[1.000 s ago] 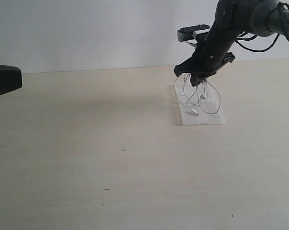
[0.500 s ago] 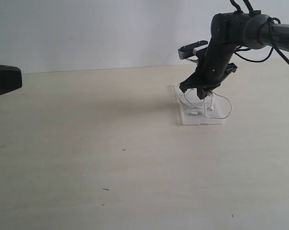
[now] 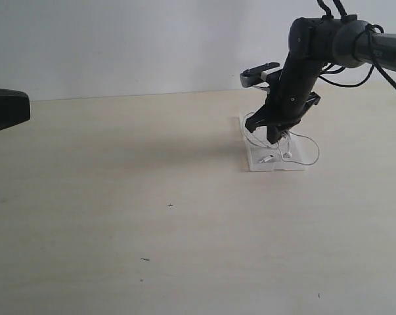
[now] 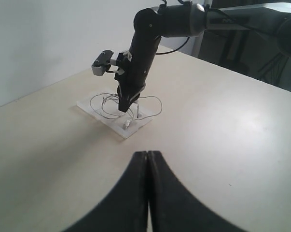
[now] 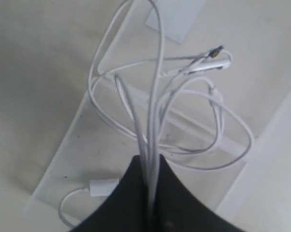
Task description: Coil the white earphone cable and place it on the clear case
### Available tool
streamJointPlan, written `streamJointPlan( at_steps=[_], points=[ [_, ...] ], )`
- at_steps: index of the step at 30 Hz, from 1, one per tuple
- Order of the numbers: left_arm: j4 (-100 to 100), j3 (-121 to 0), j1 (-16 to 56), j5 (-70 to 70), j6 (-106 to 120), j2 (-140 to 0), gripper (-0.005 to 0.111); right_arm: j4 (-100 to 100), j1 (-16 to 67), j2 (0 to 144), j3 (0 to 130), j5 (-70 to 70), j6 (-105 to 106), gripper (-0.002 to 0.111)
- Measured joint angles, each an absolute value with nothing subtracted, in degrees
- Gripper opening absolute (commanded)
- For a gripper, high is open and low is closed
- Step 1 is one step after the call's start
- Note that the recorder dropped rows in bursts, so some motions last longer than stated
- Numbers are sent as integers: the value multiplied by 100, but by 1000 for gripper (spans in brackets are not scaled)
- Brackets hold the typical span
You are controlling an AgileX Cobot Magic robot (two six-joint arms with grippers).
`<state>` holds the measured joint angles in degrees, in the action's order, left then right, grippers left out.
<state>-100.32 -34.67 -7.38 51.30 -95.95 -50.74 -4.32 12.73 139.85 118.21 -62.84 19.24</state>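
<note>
The right gripper [image 3: 274, 136], jaws clamped on the bunched white earphone cable [image 5: 152, 140], hangs directly over the clear case [image 3: 253, 161], loops draping onto it. The left gripper [image 4: 148, 157], closed and empty, sits well apart.

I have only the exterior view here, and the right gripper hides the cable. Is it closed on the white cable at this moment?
Observer: Yes. The right wrist view shows the right gripper shut on several strands of the white earphone cable.
Operator: Does any part lie on the case already?
Observer: A small white connector piece lies flat on the clear case, beside the gripper.
Operator: And the left gripper?
Observer: The left gripper is shut, holding nothing, away from the case.
</note>
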Motion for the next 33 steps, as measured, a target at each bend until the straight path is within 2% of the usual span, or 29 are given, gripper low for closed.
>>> streamJointPlan(
  at_steps=[2, 7, 16, 20, 33],
  points=[
    [-10032, -3467, -738, 5130, -9595, -5074, 0, -442, 1273, 13985, 11821, -6309, 1991, 6],
    [-10032, -3467, -738, 5130, -9595, -5074, 0, -455, 1273, 13985, 11821, -6318, 2029, 40],
    [-10032, -3467, -738, 5130, -9595, -5074, 0, -734, 1273, 13988, 11821, -6426, 2094, 69],
    [-10032, -3467, -738, 5130, -9595, -5074, 0, -778, 1273, 13997, 11821, -6450, 2081, 76],
    [-10032, -3467, -738, 5130, -9595, -5074, 0, -530, 1273, 13927, 11821, -6425, 1835, 76]
  ],
)
